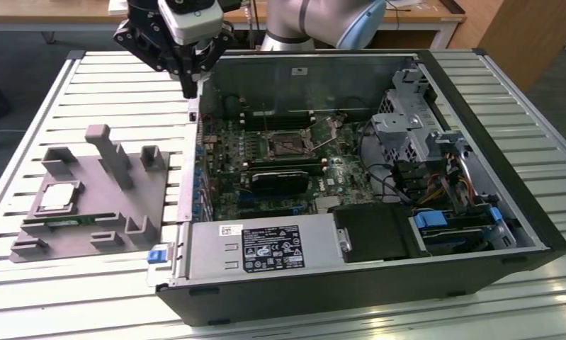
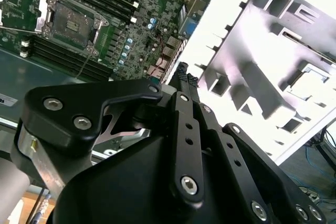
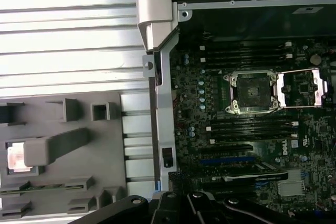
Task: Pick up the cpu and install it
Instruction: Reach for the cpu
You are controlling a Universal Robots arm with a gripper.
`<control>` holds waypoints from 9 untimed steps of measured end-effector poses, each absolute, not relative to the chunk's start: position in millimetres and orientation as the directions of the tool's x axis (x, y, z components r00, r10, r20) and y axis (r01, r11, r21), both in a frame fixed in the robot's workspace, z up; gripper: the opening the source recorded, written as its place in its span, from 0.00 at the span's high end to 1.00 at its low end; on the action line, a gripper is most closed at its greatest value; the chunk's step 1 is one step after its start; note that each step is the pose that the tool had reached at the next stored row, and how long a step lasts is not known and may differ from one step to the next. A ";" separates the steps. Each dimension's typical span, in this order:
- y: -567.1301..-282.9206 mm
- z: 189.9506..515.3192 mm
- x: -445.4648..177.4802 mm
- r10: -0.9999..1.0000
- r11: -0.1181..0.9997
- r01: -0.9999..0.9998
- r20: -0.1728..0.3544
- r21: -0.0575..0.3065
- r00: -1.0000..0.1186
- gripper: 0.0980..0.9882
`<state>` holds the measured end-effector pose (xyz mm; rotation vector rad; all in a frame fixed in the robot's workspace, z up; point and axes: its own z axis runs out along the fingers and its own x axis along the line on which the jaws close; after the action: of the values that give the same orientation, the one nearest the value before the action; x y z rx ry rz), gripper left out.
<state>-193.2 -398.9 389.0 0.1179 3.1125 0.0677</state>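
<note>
The cpu (image 1: 61, 197), a small square chip with a shiny metal top, lies in a recess of the grey holder (image 1: 122, 195) on the table, at the exterior view's left. In the first wrist view the cpu (image 3: 17, 157) is partly hidden by a grey post. My gripper (image 1: 190, 91) hangs above the rear left corner of the open computer case (image 1: 358, 283), well away from the cpu. Its black fingers (image 2: 182, 74) are shut together on nothing. The bare cpu socket (image 1: 287, 146) sits on the motherboard with its metal frame flipped open (image 3: 302, 88).
A long green memory stick (image 1: 75, 221) lies in the holder near the cpu. Upright posts (image 1: 112, 152) rise from the holder. Inside the case are a grey power supply (image 1: 263, 248), a drive cage (image 1: 406, 120) and cables. The slatted metal table (image 1: 122, 85) spreads around.
</note>
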 end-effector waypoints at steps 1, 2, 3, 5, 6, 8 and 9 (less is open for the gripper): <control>-398.9 388.9 -193.7 0.076 0.996 0.075 -0.024 0.044 -0.997 0.99; -398.9 388.9 -194.1 0.076 0.996 0.075 -0.024 0.044 -0.997 0.99; -398.9 388.8 -194.6 0.076 0.996 0.075 -0.025 0.044 -0.997 0.99; -398.9 388.8 -195.5 0.076 0.996 0.075 -0.024 0.044 -0.997 0.99; -398.9 388.8 -196.0 0.076 0.996 0.075 -0.024 0.044 -0.997 0.99; -398.9 388.7 -196.9 0.076 0.996 0.075 -0.024 0.044 -0.997 0.99; -398.9 388.6 -197.4 0.076 0.996 0.075 -0.024 0.044 -0.997 0.99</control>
<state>-197.4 -398.9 388.6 0.1179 3.1125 0.0677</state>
